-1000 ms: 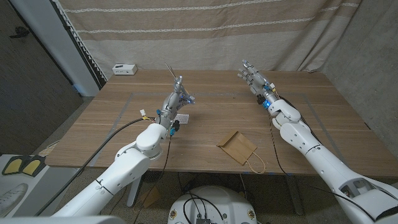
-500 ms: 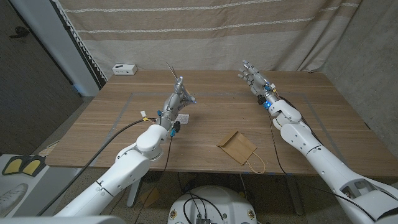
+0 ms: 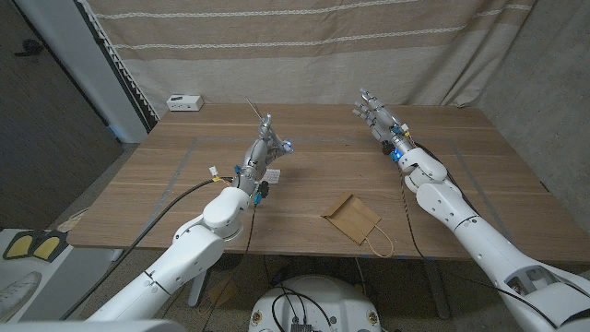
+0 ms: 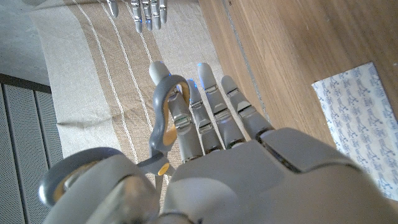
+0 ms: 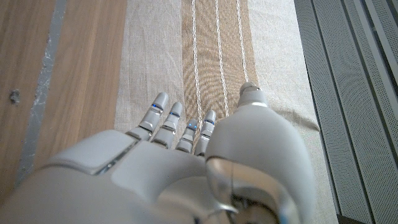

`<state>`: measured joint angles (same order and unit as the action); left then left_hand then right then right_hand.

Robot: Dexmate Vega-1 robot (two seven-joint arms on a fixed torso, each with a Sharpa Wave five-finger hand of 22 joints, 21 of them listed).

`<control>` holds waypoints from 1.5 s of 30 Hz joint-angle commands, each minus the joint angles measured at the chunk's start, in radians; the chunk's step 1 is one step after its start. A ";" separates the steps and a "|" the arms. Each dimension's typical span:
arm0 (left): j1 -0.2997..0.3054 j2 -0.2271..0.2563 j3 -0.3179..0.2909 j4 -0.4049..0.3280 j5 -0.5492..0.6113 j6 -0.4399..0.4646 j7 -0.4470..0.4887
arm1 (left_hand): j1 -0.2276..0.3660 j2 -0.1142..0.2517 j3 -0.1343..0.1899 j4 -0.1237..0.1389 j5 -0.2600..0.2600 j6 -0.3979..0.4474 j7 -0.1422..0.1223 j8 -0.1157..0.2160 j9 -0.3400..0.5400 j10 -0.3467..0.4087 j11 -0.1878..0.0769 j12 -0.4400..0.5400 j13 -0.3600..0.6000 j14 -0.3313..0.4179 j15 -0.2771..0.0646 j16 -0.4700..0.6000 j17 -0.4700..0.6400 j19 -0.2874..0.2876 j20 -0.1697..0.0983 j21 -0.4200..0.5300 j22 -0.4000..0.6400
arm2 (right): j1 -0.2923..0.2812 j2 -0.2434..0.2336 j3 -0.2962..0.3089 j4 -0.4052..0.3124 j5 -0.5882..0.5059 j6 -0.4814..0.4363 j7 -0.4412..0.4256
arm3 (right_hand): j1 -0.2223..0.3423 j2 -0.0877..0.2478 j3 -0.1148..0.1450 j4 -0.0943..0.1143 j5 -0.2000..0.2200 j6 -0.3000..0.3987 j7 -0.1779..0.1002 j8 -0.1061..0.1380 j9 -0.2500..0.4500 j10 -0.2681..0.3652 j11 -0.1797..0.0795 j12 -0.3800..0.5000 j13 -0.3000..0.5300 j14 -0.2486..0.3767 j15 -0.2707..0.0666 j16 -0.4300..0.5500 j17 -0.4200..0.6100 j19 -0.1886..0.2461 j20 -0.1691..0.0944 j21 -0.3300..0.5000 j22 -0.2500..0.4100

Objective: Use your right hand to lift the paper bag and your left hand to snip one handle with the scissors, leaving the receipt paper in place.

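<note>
left hand point(image 3: 267, 146) gripping scissors point(image 4: 163, 118), paper bag point(image 3: 351, 217) on table point(image 3: 461, 157)

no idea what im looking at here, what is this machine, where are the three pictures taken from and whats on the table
This is a two-armed robot with human-like hands, standing at a wooden table. The wide picture comes from a camera on its head, looking down. The other two come from cameras on its wrists, looking along the back of each hand.

The left hand is raised and holds grey-handled scissors. Beneath it lies a white printed receipt paper. The right hand is raised over the far side of the table, fingers apart, holding nothing. A flat brown paper bag with thin loop handles lies near the front edge. A small white box sits at the far left corner.
</note>
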<state>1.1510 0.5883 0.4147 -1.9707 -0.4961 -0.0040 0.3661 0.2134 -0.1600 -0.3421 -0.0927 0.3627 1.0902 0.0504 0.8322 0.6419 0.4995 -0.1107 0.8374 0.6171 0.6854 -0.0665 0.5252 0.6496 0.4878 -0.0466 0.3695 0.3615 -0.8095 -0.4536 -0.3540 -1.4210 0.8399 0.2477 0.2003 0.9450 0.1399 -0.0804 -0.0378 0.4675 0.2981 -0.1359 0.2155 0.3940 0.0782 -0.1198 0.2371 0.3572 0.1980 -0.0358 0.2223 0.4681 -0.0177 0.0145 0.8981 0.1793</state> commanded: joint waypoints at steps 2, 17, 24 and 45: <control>0.007 -0.029 0.000 0.028 -0.013 -0.065 -0.013 | -0.002 0.002 0.004 -0.004 0.010 0.165 0.148 0.014 -0.001 0.021 -0.016 -0.043 -0.055 -0.033 -0.080 -0.031 -0.038 0.008 -0.033 -0.001 -0.002 | 0.000 -0.001 -0.001 -0.004 -0.002 -0.001 -0.003 | -0.001 0.005 -0.006 -0.007 0.008 -0.005 0.003 0.008 0.003 -0.006 0.001 0.004 -0.001 -0.003 -0.092 0.004 -0.002 0.002 -0.002 -0.008 0.002; 0.008 -0.076 0.003 0.057 -0.041 -0.120 -0.020 | 0.082 0.039 0.025 -0.022 0.035 0.186 0.148 0.029 0.002 0.365 -0.014 -0.093 -0.233 0.143 -0.136 -0.030 -0.185 0.069 -0.084 0.060 0.025 | 0.002 -0.003 -0.004 -0.013 -0.005 -0.011 -0.011 | -0.002 0.007 -0.006 -0.008 0.008 -0.007 0.001 0.008 0.003 -0.004 0.001 0.007 -0.003 -0.003 -0.092 0.005 -0.006 0.004 -0.002 -0.012 0.002; 0.008 -0.086 0.007 0.064 -0.059 -0.128 -0.028 | 0.122 0.054 0.032 -0.028 0.038 0.173 0.134 0.044 0.033 0.470 -0.026 -0.055 -0.220 0.212 -0.139 0.001 -0.179 0.077 -0.083 0.079 0.043 | -0.003 -0.007 -0.004 -0.024 -0.007 -0.012 -0.016 | -0.002 0.007 -0.006 -0.008 0.008 -0.005 0.001 0.009 0.003 -0.005 0.001 0.007 -0.003 -0.004 -0.091 0.005 -0.007 0.004 -0.002 -0.014 0.002; 0.015 -0.101 0.012 0.070 -0.041 -0.151 -0.007 | 0.523 0.271 0.198 -0.089 -0.021 0.207 0.109 0.066 0.050 0.481 -0.065 0.023 -0.090 0.251 -0.155 -0.004 -0.140 0.060 -0.091 0.127 0.100 | -0.017 -0.016 -0.002 -0.046 -0.013 -0.003 -0.024 | -0.004 0.008 -0.007 -0.010 0.009 -0.007 0.001 0.009 0.002 -0.007 0.000 0.008 -0.005 -0.005 -0.092 0.006 -0.012 0.006 -0.001 -0.019 0.002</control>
<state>1.1573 0.4957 0.4266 -1.8930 -0.5451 -0.1543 0.3340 0.6425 0.0766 -0.1806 -0.1673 0.3621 1.2779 0.1733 0.8837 0.6845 0.8834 -0.0948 0.8503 0.5234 0.9044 -0.1205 0.5190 0.5079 0.5371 -0.0501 0.4802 0.4503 -0.8190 -0.4652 -0.3578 -1.4567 0.8294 0.2391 0.1794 0.9451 0.1398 -0.0844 -0.0419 0.4675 0.2926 -0.1303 0.2154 0.3943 0.0729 -0.1143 0.2409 0.3527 0.1980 -0.0358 0.2223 0.4541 -0.0140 0.0106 0.8828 0.1791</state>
